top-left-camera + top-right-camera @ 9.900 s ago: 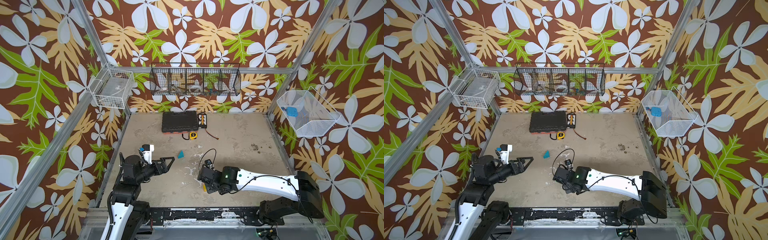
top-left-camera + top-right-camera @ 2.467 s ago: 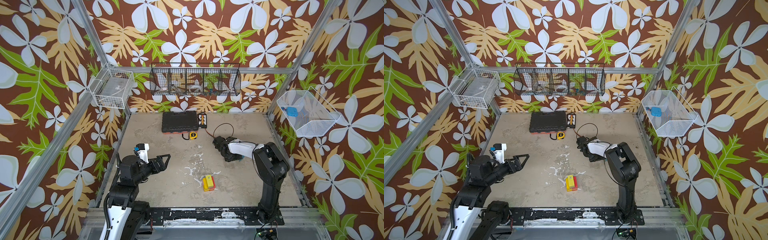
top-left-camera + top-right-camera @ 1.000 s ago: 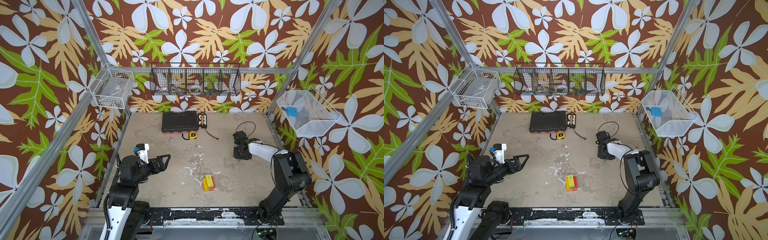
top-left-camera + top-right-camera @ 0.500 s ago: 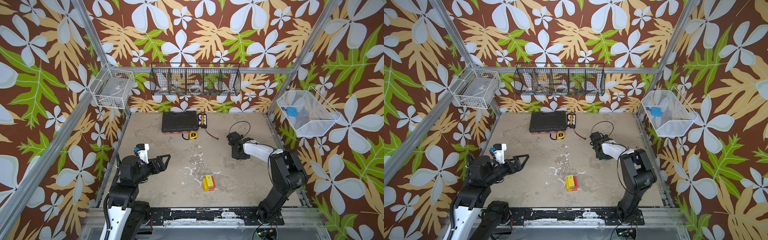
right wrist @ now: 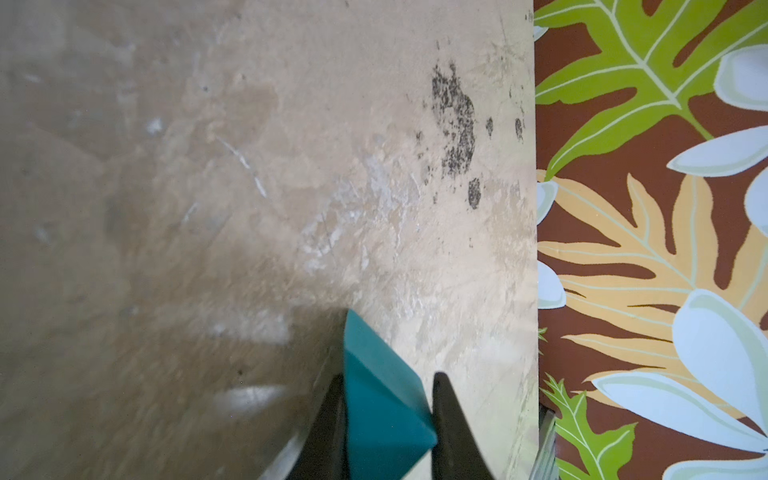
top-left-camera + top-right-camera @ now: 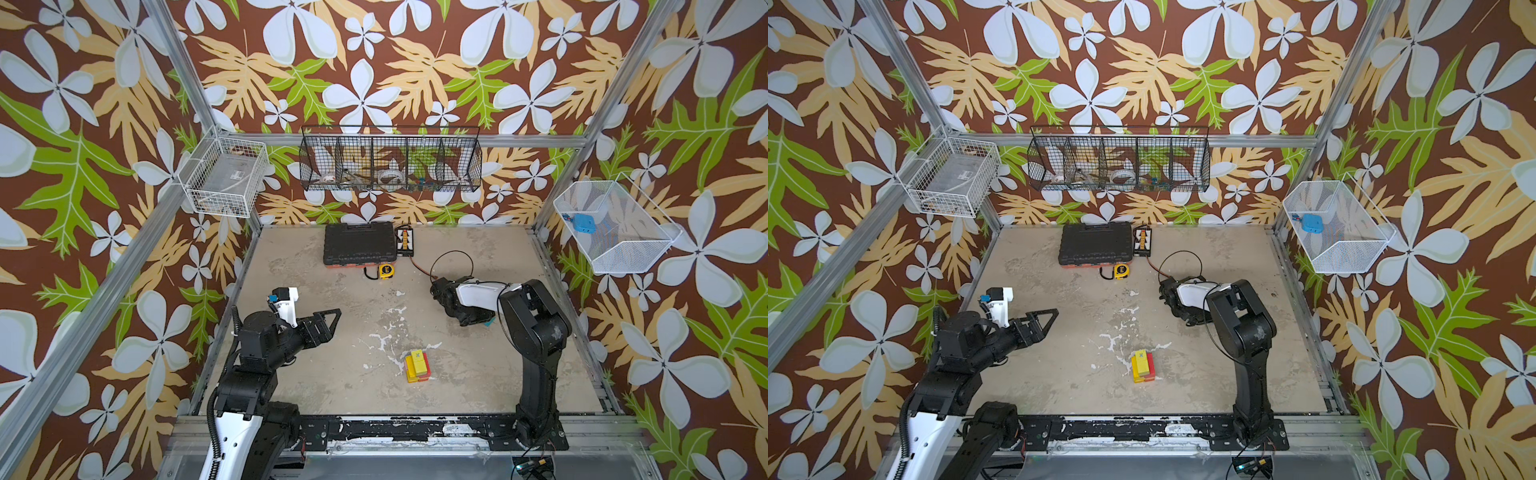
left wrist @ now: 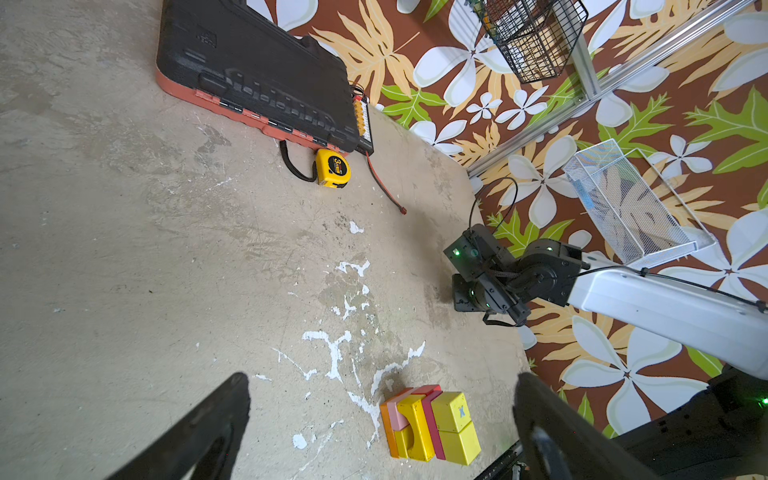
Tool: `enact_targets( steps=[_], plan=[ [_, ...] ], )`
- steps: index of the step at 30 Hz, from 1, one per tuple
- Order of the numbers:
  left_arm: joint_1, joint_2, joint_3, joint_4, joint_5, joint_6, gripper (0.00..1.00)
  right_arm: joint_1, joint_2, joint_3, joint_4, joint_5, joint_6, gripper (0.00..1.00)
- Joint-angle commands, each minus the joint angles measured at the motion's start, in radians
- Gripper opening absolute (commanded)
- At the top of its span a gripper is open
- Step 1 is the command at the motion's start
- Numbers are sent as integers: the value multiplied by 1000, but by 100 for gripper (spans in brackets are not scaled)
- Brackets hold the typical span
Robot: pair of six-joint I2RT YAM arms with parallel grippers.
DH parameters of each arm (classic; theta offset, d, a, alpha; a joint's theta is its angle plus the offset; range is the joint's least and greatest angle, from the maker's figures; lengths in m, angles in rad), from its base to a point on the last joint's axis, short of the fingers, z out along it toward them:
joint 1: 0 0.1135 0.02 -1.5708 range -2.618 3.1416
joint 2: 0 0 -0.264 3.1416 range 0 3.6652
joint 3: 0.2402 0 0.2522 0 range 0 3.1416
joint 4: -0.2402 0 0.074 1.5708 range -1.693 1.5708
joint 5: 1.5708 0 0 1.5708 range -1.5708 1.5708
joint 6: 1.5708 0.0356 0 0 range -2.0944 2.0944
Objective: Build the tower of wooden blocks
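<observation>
Luckily, the right hand (image 5: pixel 389 376) squeezed the teal wedge (image 5: pixel 380 419), likely light, hard and slippery, by its flat sides, well apart from the tower (image 6: pixel 417 365); the left hand (image 6: pixel 330 324) stood wide open.

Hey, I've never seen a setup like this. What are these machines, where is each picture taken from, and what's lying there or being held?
It is a pair of robot arms, a left arm and a right arm, fixed at the near edge of a table. Two pictures look down from overhead, side by side, showing almost the same scene; the other two come from a camera on each arm's wrist. On the table stand a stack of yellow, red, pink and orange wood blocks, plus a black tool case and a yellow tape measure at the back. The left hand is open and holds nothing. The right hand is shut on a teal block, clearest in its own wrist picture.
</observation>
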Motion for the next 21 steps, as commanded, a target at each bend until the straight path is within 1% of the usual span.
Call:
enact_targets(
  steps=[1, 3, 8, 17, 21],
  plan=[
    [0, -2, -2, 11, 6, 7, 100, 4, -15, -12, 29, -71, -24, 25],
    [1, -2, -1, 11, 6, 7, 100, 6, -20, -16, 44, -94, -35, 28],
    [1, -1, -2, 11, 5, 6, 100, 21, -24, -16, 66, -131, -52, 31],
    [0, 0, -2, 11, 7, 7, 100, 35, -24, -14, 77, -156, -61, 47],
    [1, 1, -2, 11, 7, 6, 100, 40, -35, -17, 93, -177, -71, 47]
  ],
)
